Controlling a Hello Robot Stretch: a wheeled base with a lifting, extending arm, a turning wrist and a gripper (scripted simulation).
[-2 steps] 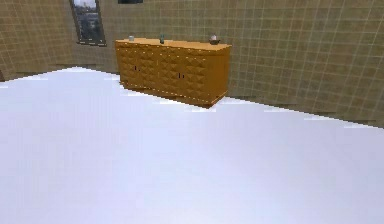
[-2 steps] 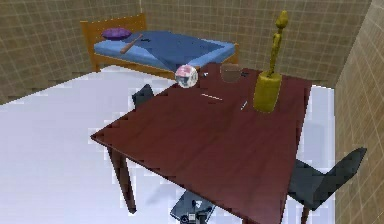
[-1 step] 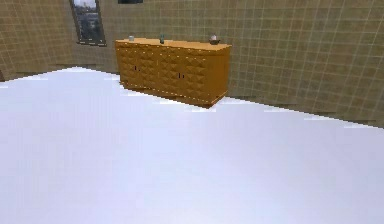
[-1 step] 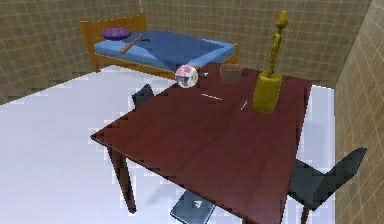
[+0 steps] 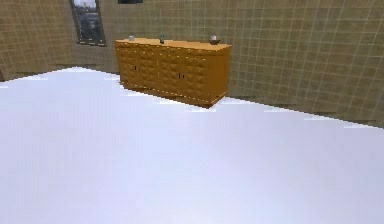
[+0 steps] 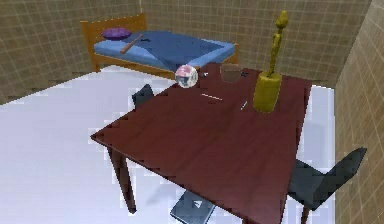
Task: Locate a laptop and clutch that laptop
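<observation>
In the forward view you had a window in the tiled wall. Right of it a wooden dresser (image 5: pixel 172 68) stood back against that wall, as storage does, with a few small things on top. None of them had a laptop's shape.

In the arm side view, a bed (image 6: pixel 160 48) sat in the far corner. A dark chair (image 6: pixel 143 97) was drawn up to the left side of the red-brown table (image 6: pixel 220 140), and a pale ball (image 6: pixel 185 75) rested near the table's far corner.

Your best candidate for the laptop was a dark flat slab (image 6: pixel 192 209) with a light mark. It lay on the floor beneath the table's near edge, just right of the near leg. The picture's bottom edge cut it off, so you could not fix its long axis or facing; it seemed set askew to the table.

Further right, a yellow statue (image 6: pixel 270 70) stood upright on the tabletop, and a second chair (image 6: pixel 325 180) sat at the table's right end.

You could not tell how the gripper's fingers were set.
</observation>
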